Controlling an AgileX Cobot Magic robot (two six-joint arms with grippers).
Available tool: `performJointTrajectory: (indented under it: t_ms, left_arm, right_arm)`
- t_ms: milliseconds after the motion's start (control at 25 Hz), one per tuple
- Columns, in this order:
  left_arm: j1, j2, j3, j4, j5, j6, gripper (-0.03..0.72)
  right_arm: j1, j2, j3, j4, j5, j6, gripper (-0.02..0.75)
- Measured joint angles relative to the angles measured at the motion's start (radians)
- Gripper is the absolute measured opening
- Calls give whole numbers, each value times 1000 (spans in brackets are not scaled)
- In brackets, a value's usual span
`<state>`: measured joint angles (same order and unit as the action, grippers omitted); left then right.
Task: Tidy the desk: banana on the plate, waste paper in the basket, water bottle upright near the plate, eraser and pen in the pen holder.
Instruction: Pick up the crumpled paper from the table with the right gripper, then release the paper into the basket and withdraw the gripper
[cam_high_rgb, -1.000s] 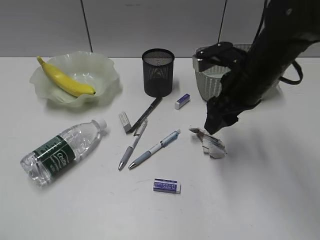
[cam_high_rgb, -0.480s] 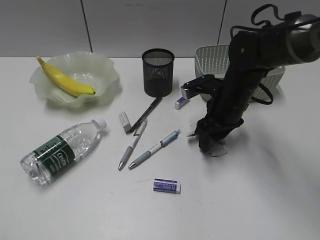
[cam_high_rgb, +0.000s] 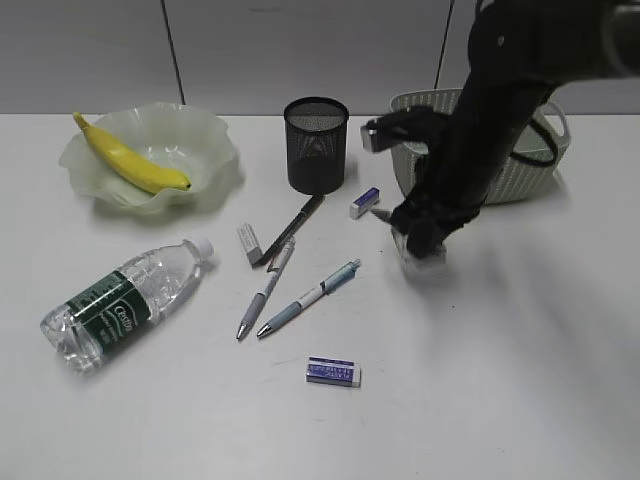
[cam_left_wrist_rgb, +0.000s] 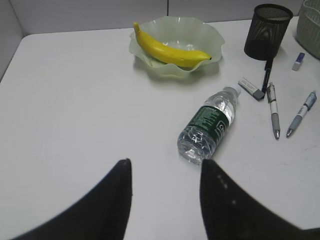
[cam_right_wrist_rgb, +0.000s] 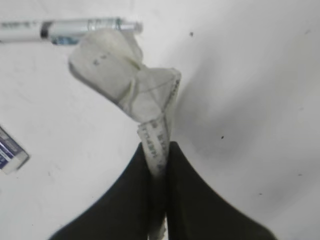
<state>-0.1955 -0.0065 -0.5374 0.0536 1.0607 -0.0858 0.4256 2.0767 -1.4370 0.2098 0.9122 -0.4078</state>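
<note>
My right gripper is shut on the crumpled waste paper, held just above the table in front of the basket. The banana lies in the pale green plate. The water bottle lies on its side. Three pens and erasers lie near the mesh pen holder. My left gripper hangs open over bare table, just short of the bottle's base.
A second eraser lies right of the pen holder and a grey one beside the dark pen. A pen and an eraser lie left of the held paper.
My right gripper came down on the waste paper, shut on it, and lifted it up and back towards the basket. The left gripper has stayed still.
</note>
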Motion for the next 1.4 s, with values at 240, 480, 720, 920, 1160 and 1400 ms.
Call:
performJointTrajectory:
  t_ms: [240,480,720,920,1160,1400]
  left_arm:
    - [0,0,0,0,0,0,336]
    - [0,0,0,0,0,0,336]
    - [0,0,0,0,-1,0,336]
    - [0,0,0,0,-1,0,336]
    - [0,0,0,0,-2,0,336]
    - [0,0,0,0,-2,0,336]
  right_arm:
    - [0,-159,-60,-32,-99,11,54]
    - [-8,-198,-69,-384,-282,227,52]
    - [-86,-139,-70,-583,-397,429,48]
    - [-162,-66,-70,-590,-477,514,71]
    - [-173,-45,-71,-538,-501,526,362]
    - [-173,-66,-73,-495,-359,529,444]
